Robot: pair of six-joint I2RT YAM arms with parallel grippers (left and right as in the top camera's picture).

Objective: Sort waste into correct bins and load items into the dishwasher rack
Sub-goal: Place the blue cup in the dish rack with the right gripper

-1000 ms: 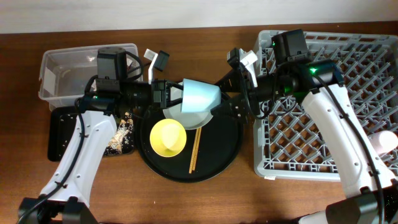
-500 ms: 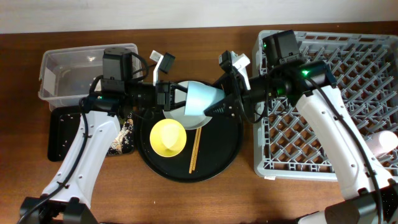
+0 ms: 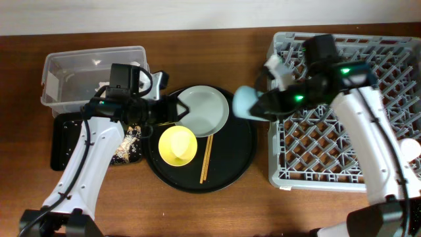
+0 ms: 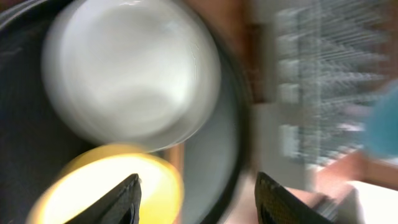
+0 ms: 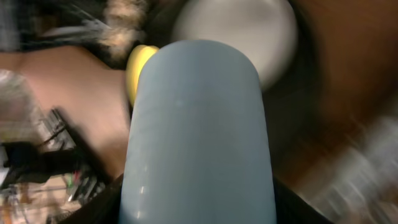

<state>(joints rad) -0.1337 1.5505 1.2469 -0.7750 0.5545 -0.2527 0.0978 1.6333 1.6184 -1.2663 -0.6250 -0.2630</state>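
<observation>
In the overhead view my right gripper (image 3: 255, 105) is shut on the light-blue cup (image 3: 241, 103), holding it on its side between the round black tray (image 3: 243, 155) and the dishwasher rack (image 3: 348, 59). In the right wrist view the cup (image 5: 199, 124) fills the space between the fingers (image 5: 102, 208). My left gripper (image 3: 170, 113) stands open and empty at the left rim of the grey-green plate (image 3: 205, 108). The yellow bowl (image 3: 177, 145) and the chopsticks (image 3: 207, 158) lie on the round tray. The left wrist view shows the plate (image 4: 130, 68) and bowl (image 4: 93, 186) below the open gripper (image 4: 199, 199).
The clear tub (image 3: 62, 69) stands at the back left. Below it the shallow black tray (image 3: 66, 141) holds tan food scraps (image 3: 128, 141). A pale pink cup (image 3: 411, 150) sits at the rack's right edge. Bare wooden table lies in front.
The left gripper has let go of the blue cup and drawn back to the left. The right gripper has shut on the cup and carried it right, towards the rack.
</observation>
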